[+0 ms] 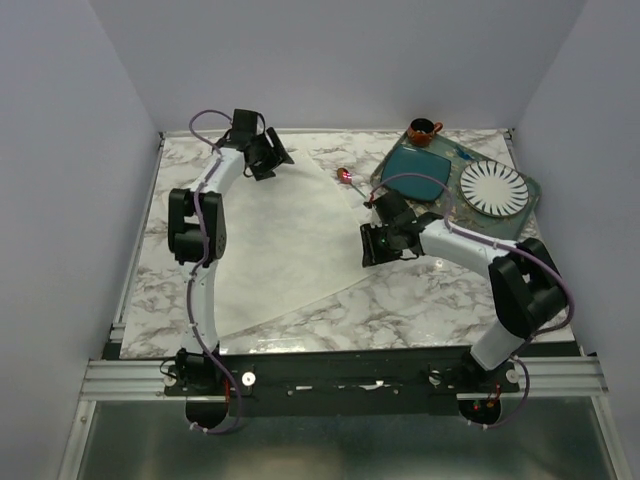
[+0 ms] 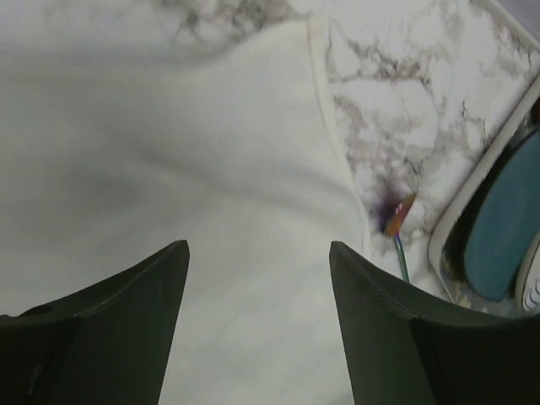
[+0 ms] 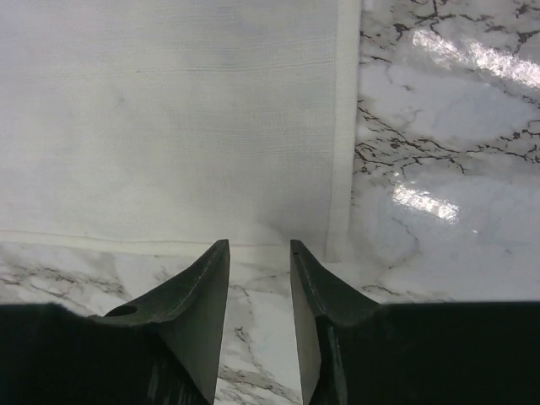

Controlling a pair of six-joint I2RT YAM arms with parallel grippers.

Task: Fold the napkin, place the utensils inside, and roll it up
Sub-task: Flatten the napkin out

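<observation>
The cream napkin [image 1: 270, 240] lies spread flat on the marble table. It also shows in the left wrist view [image 2: 211, 152] and the right wrist view [image 3: 169, 126]. The small spoon [image 1: 346, 177] lies on the marble just off the napkin's far right edge, its coppery bowl [image 2: 395, 218] above its thin teal handle. My left gripper [image 1: 268, 160] is open and empty above the napkin's far corner [image 2: 257, 245]. My right gripper [image 1: 368, 248] is low at the napkin's right corner. Its jaws [image 3: 259, 246] stand a narrow gap apart with their tips at the hem and hold nothing.
A tray [image 1: 533, 186] at the back right holds a teal plate [image 1: 418, 172] and a white ribbed plate [image 1: 493, 187]. A small brown cup [image 1: 422, 130] stands on its far corner. The tray's rim [image 2: 447, 228] lies close to the spoon. Walls close in the table's sides.
</observation>
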